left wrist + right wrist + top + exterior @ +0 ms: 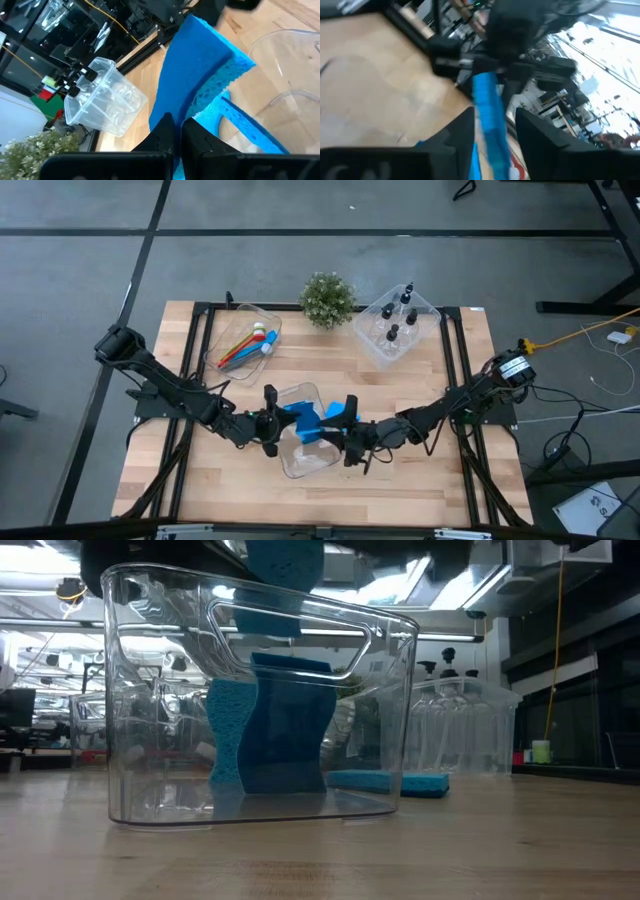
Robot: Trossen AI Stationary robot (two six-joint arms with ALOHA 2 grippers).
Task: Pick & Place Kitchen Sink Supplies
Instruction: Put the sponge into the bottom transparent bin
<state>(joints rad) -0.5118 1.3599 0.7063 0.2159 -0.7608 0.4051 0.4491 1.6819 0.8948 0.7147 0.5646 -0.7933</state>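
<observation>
Left gripper [270,423], jaws clenched on a blue sponge [200,65], holds it above the clear bin [300,460] near the bench's front edge, apparently for dropping in, while right gripper [348,430], jaws parted, straddles it.

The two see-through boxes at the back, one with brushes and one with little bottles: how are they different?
The brush box sits back left and holds long colourful brushes lying down. The bottle box sits back right and holds small black-capped bottles standing upright. The brush box looks narrower, the bottle box wider. Both are clear plastic, either side of the plant.
</observation>
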